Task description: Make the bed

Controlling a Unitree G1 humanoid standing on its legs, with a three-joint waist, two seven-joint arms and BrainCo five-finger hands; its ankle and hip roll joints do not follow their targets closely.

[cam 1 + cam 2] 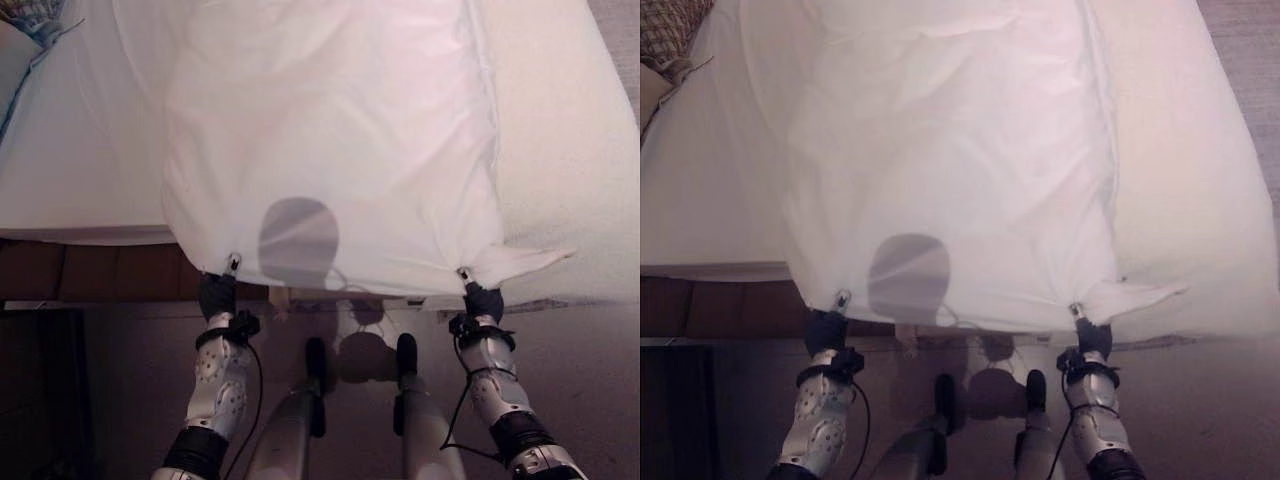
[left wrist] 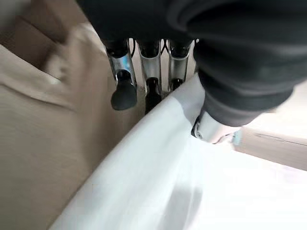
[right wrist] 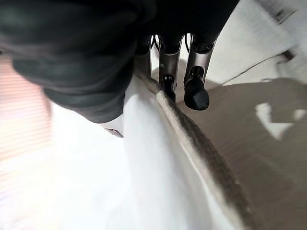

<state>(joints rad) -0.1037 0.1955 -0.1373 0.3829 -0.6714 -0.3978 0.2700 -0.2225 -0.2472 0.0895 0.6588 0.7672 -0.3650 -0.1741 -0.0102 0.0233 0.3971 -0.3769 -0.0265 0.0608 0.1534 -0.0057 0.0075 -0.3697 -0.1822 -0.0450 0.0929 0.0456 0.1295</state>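
Silver-grey perforated arms end in dark ribbed covers, the left hand [image 2: 144,72] and right hand [image 3: 182,72] silver-fingered, dark-tipped.

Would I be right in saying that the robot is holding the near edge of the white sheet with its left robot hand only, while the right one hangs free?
Not quite. Both hold it: the left robot hand pinches one near corner of the white sheet, and the right robot hand pinches the other. The right wrist view shows its fingers and thumb closed on the cloth edge.

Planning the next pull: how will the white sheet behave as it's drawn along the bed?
The sheet is probably floppy: it wrinkles and sags between the left robot hand and right robot hand. It looks thin and light, and may slip, being pinched only at the corners.
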